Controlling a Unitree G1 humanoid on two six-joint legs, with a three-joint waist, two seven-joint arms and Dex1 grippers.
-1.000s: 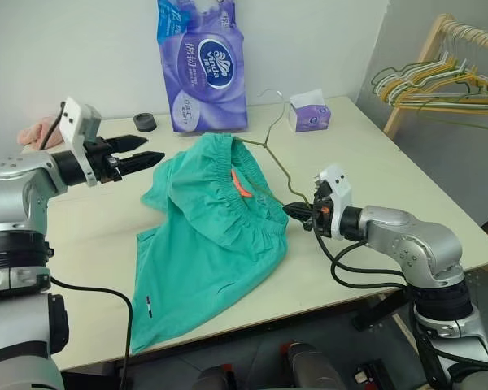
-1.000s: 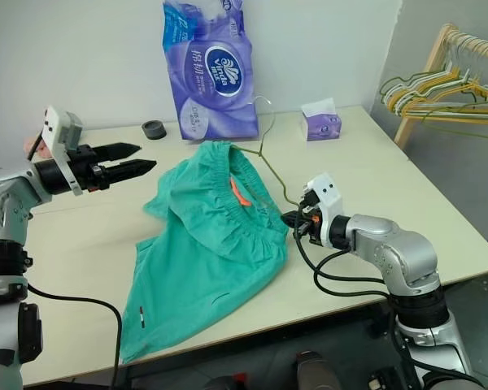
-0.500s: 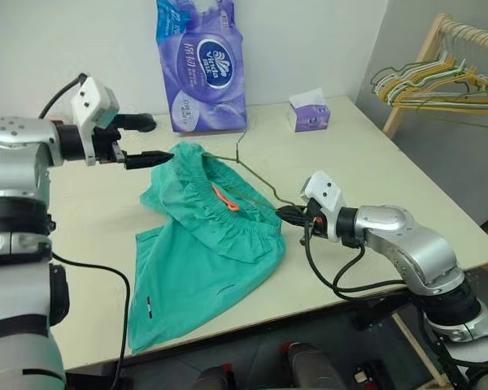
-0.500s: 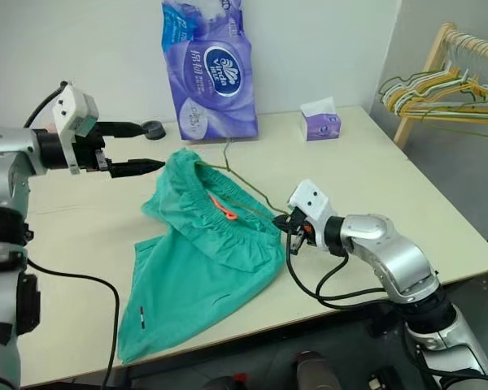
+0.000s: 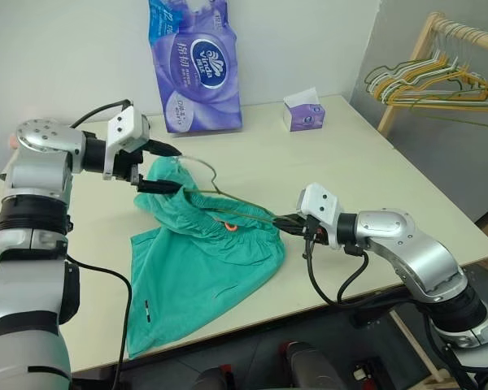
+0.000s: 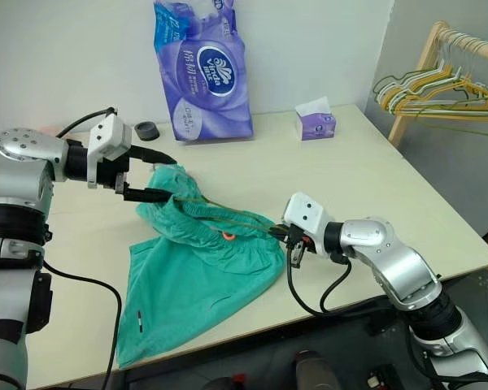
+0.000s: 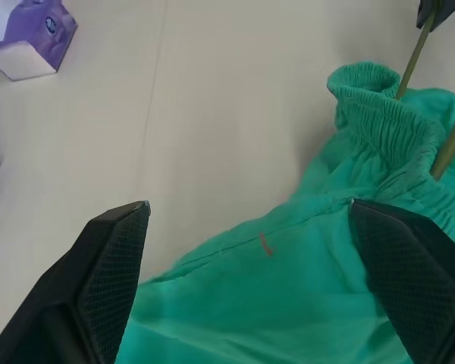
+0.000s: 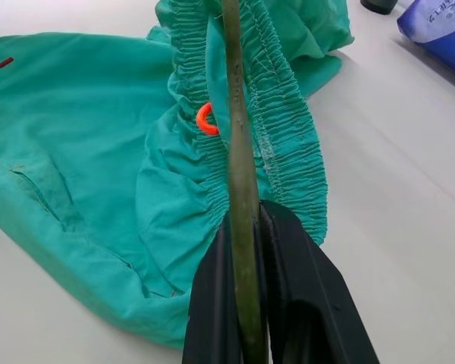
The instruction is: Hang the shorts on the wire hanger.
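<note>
On the beige table (image 5: 325,162), the shorts (image 5: 203,252) are laid with the wire hanger (image 5: 228,213) threaded across the waistband and clamped by the right gripper (image 5: 286,221), while the left gripper (image 5: 164,168), spread wide, is poised at the far waistband corner, where a mistimed closure could trap wire with fabric.

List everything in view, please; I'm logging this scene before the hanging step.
shorts: one, teal-green, front-left of table.
wire hanger: one, olive, lying through the waistband.
tissue pack: one, purple, back of table against the wall.
tissue box: one, purple, back right of table.
tape roll: one, black, beside the pack.
hanger bunch: several, yellow, green, white, on wooden rack at right.
table: one, cream.
left gripper: jaws open at the waistband.
right gripper: jaws shut on the hanger.
</note>
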